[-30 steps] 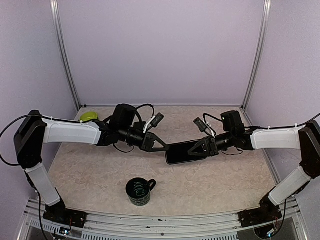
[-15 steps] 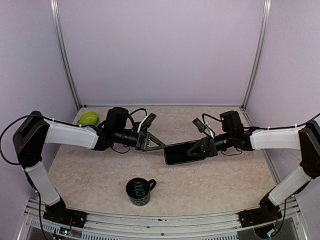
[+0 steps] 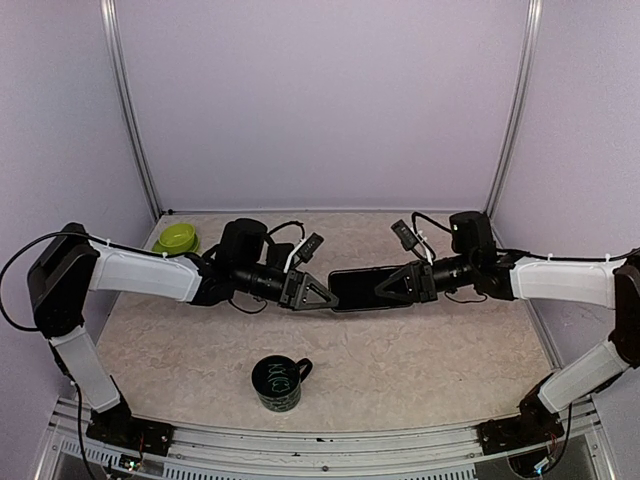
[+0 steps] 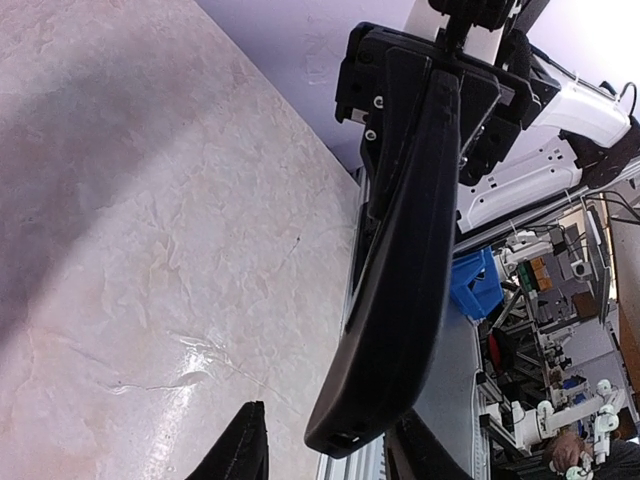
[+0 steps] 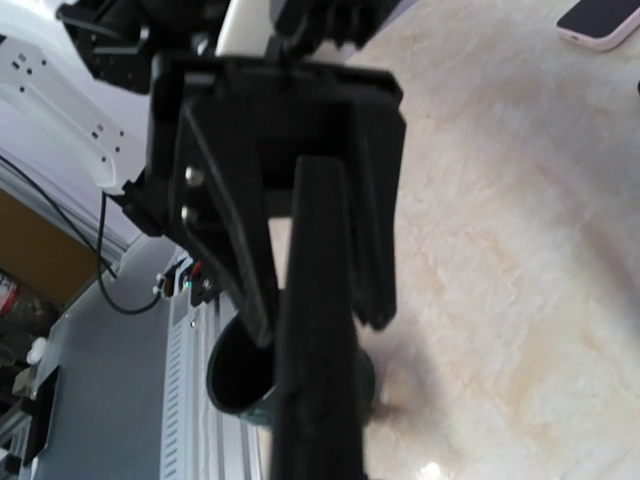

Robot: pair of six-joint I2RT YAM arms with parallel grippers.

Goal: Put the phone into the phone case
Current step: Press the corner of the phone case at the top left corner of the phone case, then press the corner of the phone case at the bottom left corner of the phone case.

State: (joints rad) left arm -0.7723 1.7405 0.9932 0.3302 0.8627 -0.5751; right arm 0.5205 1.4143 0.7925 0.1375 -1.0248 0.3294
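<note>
Slab, black, flat and rectangular, probably the phone case, hangs level above the beige marbled table, one end clamped in the closed right gripper; the part-open left gripper straddles the other end

Green bowl, black mug
</note>
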